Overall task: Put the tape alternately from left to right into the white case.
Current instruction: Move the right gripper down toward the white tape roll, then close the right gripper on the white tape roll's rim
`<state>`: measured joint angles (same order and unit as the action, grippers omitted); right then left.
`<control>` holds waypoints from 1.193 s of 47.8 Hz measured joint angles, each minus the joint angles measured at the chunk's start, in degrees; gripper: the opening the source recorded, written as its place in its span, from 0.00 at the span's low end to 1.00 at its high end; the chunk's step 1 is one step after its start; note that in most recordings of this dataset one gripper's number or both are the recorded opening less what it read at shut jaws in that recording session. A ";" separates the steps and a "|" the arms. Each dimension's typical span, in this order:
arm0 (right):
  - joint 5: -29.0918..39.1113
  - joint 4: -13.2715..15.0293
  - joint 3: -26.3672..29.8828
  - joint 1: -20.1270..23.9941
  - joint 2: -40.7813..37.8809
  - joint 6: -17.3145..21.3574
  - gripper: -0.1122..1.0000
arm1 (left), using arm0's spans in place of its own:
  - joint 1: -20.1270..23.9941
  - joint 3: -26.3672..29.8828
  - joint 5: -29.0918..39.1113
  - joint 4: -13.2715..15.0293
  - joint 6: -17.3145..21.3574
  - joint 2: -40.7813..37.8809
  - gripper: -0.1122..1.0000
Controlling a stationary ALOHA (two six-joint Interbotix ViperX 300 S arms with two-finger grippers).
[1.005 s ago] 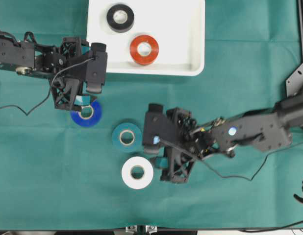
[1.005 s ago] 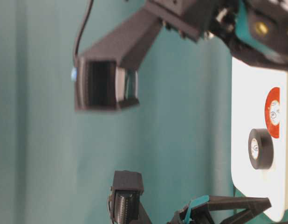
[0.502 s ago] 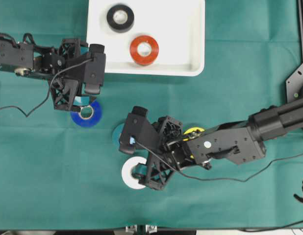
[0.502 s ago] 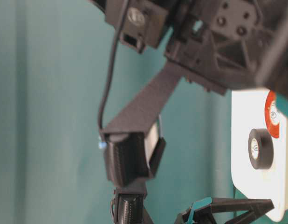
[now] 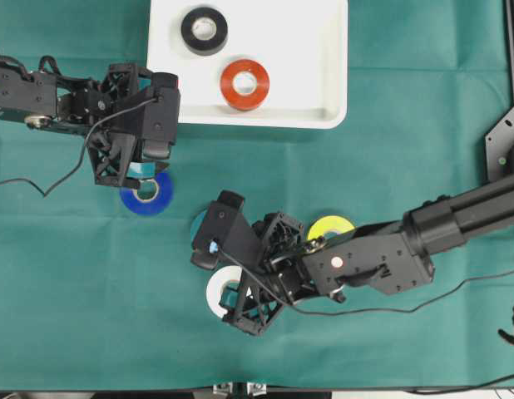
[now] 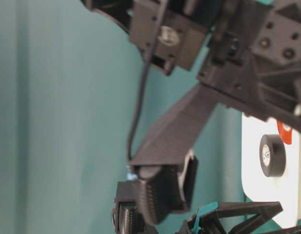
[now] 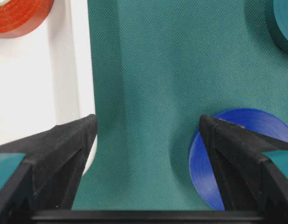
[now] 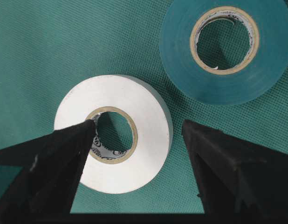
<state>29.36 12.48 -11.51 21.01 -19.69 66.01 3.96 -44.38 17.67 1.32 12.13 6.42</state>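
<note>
The right gripper (image 8: 137, 135) hangs spread wide and empty above the small white roll of tape with a pale cardboard core (image 8: 114, 152), one finger over the core hole, the other just past the roll's outer edge; the teal roll (image 8: 223, 49) lies just beyond its fingertips. The step in hand looks like the pick of this white roll: next it must sink so the jaws straddle one wall, then close. A second ago this gripper stood off to the side of the roll, less open. The left gripper (image 7: 144, 140) waits spread above the cloth, the blue roll (image 7: 237, 154) beside one finger, the large shallow white plastic case (image 5: 323, 83), already holding the black roll (image 5: 204, 30) and the red-orange roll (image 5: 244, 84), beside the other
</note>
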 measured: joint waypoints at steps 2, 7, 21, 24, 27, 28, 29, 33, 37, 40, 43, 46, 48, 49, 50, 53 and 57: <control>0.09 0.00 0.09 0.09 -0.26 0.00 0.91 | 0.00 0.00 -0.09 0.09 -0.09 0.09 0.71; 1.14 0.00 0.09 0.09 -0.70 0.00 0.91 | 0.00 0.00 -0.09 0.00 -0.09 0.00 0.71; 4.22 0.00 0.00 0.09 -1.76 0.00 0.91 | 0.00 0.00 -0.09 0.09 -0.18 0.09 0.71; 4.13 0.00 0.00 0.09 -1.93 -0.09 0.91 | 0.00 0.00 -0.09 0.09 -0.18 0.00 0.71; 3.87 0.00 0.09 0.09 -2.29 0.00 0.91 | 0.00 0.00 -0.09 0.09 -0.18 0.00 0.71; 3.69 -0.09 0.09 0.09 -2.37 0.00 0.91 | 0.00 0.00 -0.09 0.09 -0.18 0.09 0.71; 3.60 0.00 0.09 0.09 -2.55 0.00 0.91 | 0.00 0.00 -0.09 0.00 -0.18 0.09 0.71; 2.99 -0.09 0.09 0.09 -2.90 0.00 0.90 | 0.00 0.00 -0.09 0.09 -0.18 0.09 0.71; 2.90 0.00 0.09 0.09 -2.99 0.00 0.89 | 0.00 0.00 -0.09 0.09 -0.18 0.09 0.71; 2.81 0.00 0.09 0.09 -2.90 0.00 0.89 | 0.00 -0.18 -0.09 0.00 -0.18 0.00 0.71; 2.81 0.00 0.09 0.09 -2.90 0.00 0.87 | 0.00 -0.18 -0.09 0.09 -0.18 0.00 0.71; 2.81 0.00 0.09 0.09 -2.99 -0.09 0.82 | 0.00 -0.18 -0.09 0.09 -0.18 0.00 0.71; 2.81 0.00 0.09 0.09 -2.99 0.09 0.74 | 0.00 -0.18 -0.09 0.09 -0.18 0.00 0.71; 2.81 0.00 0.09 0.09 -2.99 0.09 0.67 | 0.00 -0.18 -0.09 0.09 -0.18 0.09 0.71; 2.81 0.00 0.09 0.09 -2.99 0.09 0.62 | 0.00 -0.18 -0.09 0.00 -0.18 0.00 0.71; 2.81 0.00 0.09 0.18 -2.90 0.00 0.46 | 0.00 -0.18 -0.09 0.09 -0.18 0.00 0.71; 2.90 0.00 0.09 0.18 -2.81 -0.35 0.37 | 0.00 -0.18 -0.18 0.00 -0.18 0.00 0.71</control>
<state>32.26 12.48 -11.43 21.18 -22.50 65.65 3.96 -44.56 17.49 1.32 11.95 6.42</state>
